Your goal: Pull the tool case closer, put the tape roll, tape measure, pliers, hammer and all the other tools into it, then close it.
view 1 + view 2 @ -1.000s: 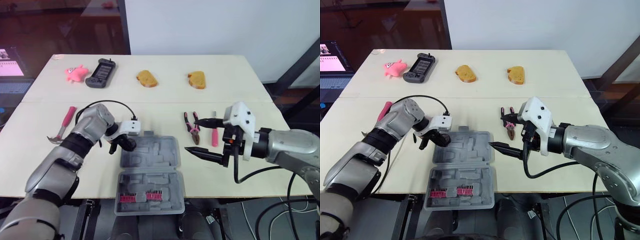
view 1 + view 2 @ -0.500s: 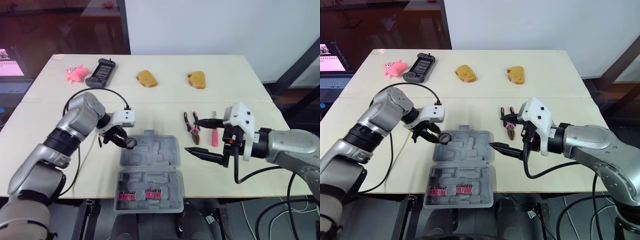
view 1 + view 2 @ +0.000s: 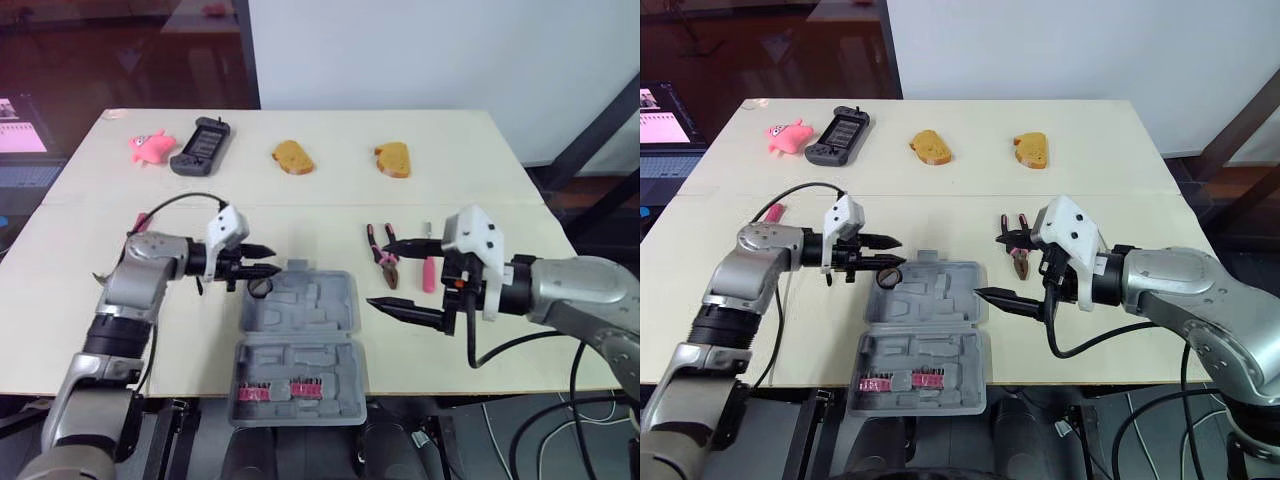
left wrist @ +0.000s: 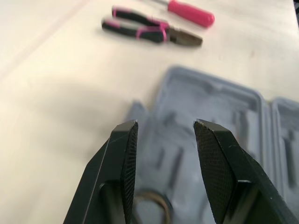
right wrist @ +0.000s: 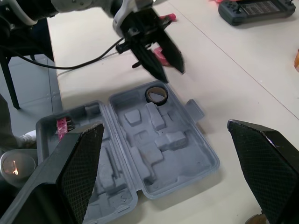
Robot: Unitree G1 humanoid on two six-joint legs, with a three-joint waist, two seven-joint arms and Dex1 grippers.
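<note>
The grey tool case (image 3: 300, 340) lies open near the table's front edge. A tape roll (image 3: 260, 288) lies in its back left corner, also seen in the right wrist view (image 5: 156, 94). My left gripper (image 3: 268, 259) is open and empty just behind that roll. My right gripper (image 3: 381, 271) hovers wide open beside the case's right edge, holding nothing. The pink-handled pliers (image 3: 383, 257) and a pink screwdriver (image 3: 428, 270) lie on the table behind my right gripper. The hammer's pink handle (image 3: 140, 222) peeks out behind my left arm.
Along the back of the table lie a pink toy (image 3: 150, 146), a dark game controller (image 3: 202, 146) and two pieces of bread (image 3: 294, 156) (image 3: 394, 159). A strip of pink bits (image 3: 290, 388) sits in the case's near half.
My left gripper carried the tape roll to the case's back left corner, let it go there, and now points along the table, open. My right arm has stayed put.
</note>
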